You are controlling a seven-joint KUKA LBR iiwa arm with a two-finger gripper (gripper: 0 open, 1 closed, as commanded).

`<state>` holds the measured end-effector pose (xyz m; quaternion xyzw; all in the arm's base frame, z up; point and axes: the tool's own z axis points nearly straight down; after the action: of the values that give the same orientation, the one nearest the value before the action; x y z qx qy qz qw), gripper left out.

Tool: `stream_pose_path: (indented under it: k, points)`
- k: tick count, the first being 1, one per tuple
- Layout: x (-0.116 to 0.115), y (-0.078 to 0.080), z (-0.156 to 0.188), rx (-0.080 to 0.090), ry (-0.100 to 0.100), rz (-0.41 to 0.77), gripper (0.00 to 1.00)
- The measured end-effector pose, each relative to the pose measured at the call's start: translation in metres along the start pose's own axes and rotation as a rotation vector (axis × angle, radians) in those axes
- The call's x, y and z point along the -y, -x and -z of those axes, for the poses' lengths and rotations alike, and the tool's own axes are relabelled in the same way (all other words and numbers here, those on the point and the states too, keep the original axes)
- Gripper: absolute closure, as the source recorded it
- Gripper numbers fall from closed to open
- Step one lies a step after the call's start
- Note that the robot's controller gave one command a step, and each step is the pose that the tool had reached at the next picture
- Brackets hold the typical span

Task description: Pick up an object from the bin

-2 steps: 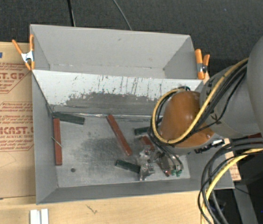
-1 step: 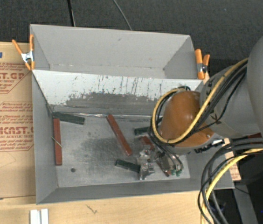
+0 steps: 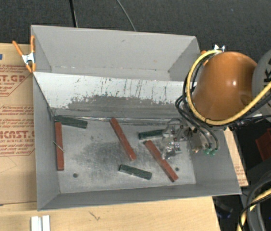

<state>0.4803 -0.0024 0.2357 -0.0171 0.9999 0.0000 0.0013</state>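
I find the gripper [image 3: 173, 147] low at the centre-right of the frame, inside the grey bin [image 3: 111, 57]. It is over the upper part of a slanting red-brown stick [image 3: 164, 164] and just beside a dark green bar [image 3: 150, 134]. Whether it is open or closed I cannot tell.

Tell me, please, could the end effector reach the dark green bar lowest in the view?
Probably yes: the dark green bar lies flat, alone and uncovered, near the end effector.

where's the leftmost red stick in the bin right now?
In the camera view the leftmost red stick lies lengthwise along the bin's left wall, its far end just under a dark green stick, across the floor from the gripper at the right.
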Motion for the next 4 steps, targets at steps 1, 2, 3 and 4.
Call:
stream_pose_path:
  k: [1,2,3,4]
  points:
    - [0.0,0.0,0.0,-0.001,0.0,0.0,1.0]
    - [-0.001,0.015,-0.085,-0.003,0.001,-0.081,0.0]
    - [0.0,0.016,-0.085,-0.003,0.001,-0.081,0.0]
    - [-0.02,0.004,-0.164,-0.011,0.0,0.041,1.0]
